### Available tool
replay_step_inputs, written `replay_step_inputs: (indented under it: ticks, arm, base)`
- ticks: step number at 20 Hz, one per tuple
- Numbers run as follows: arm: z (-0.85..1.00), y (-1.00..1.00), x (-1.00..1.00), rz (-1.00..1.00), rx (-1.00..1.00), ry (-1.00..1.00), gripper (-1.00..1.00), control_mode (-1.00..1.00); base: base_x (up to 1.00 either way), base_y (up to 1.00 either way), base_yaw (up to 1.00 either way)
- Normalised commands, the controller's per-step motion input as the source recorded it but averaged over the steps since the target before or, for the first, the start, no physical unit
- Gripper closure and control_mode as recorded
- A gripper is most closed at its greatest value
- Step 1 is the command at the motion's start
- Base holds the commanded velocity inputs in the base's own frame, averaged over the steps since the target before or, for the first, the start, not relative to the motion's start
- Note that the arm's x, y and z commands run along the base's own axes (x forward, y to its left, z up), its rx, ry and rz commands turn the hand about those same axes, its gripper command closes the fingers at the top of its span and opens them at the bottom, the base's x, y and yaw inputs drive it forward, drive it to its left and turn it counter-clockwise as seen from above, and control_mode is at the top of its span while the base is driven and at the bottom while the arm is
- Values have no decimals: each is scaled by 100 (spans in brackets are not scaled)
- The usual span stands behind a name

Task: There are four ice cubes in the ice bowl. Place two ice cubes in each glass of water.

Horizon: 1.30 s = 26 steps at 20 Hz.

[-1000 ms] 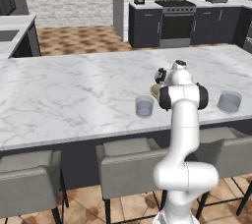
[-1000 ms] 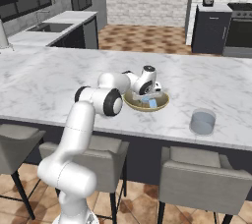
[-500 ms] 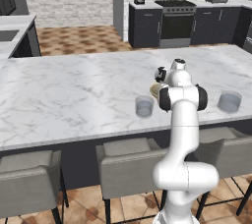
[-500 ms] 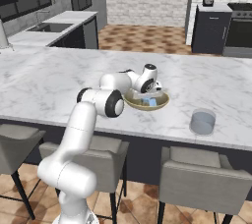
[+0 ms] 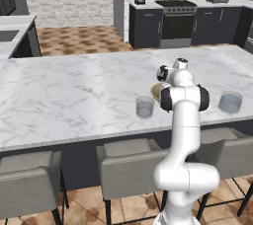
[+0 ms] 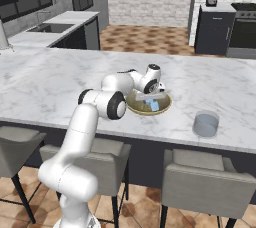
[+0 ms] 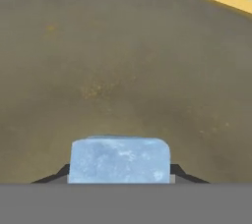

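In your hand view an ice cube (image 7: 119, 160) sits at the bottom centre, squarely between the dark fingertips (image 7: 179, 173), over the olive inside of the ice bowl (image 7: 123, 61); the jaws look clamped on it, though the tips are mostly hidden. In your right base view the gripper (image 6: 151, 95) reaches into the bowl at frame centre, another pale cube (image 6: 154, 106) beside it. One glass (image 6: 206, 124) stands right of the bowl; the other glass (image 5: 145, 107) shows centre in the left base view.
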Motion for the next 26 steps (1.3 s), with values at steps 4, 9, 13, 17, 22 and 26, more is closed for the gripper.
replay_step_inputs:
  ticks: [4, 9, 13, 17, 22, 26]
  arm:
    - [-1, 0, -29, 1, 2, 0, 100, -100]
    - [-14, 0, -25, 2, 0, 0, 100, -100]
    - [-19, 0, -27, 2, 0, 0, 100, -100]
    - [-16, 0, -33, 3, 0, 0, 100, -100]
    - [-9, 0, -42, 4, 0, 0, 100, -100]
    - [-9, 0, -31, 4, 0, 0, 100, -100]
  base:
    - [0, 0, 0]
    - [0, 0, 0]
    - [0, 0, 0]
    - [0, 0, 0]
    - [0, 0, 0]
    - [0, 0, 0]
